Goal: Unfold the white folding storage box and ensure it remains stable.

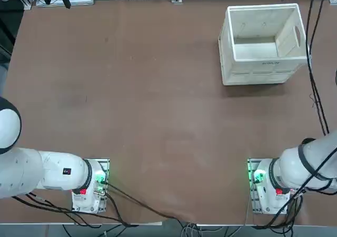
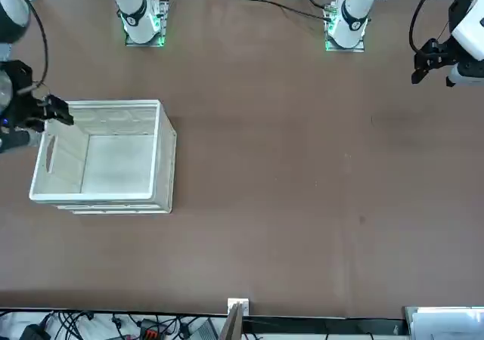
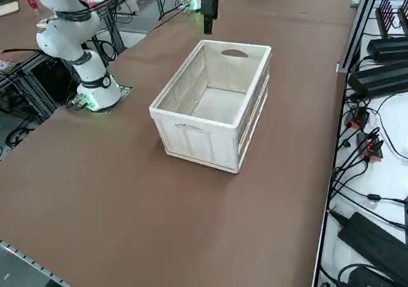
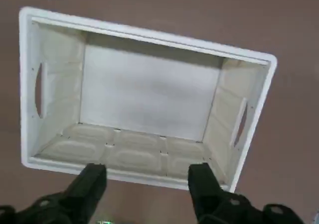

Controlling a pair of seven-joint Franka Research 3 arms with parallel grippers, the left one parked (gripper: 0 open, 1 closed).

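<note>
Box: the white folding storage box (image 1: 262, 43) stands fully opened at about one o'clock on the table (image 1: 137, 110) seen from overhead, all four walls upright, floor bare, rim level.
Handle holes: one oval slot in each short wall; the long walls show ribbed panels.
Gripper: the right gripper (image 4: 147, 193) hangs above the box, off the near long rim, touching nothing; in the front view it shows as a dark head (image 2: 47, 111) over the box's corner.
Fingers: spread wide, holding nothing (image 4: 89, 184).
Step in hand: I'd judge the unfolding done and the job now is backing away cleanly.
How to do it well: lift straight up, clear of the rim, without nudging a wall; any sideways brush could fold a hinged panel inward.
Check: the walls look locked; I can't tell whether the latches clicked.
</note>
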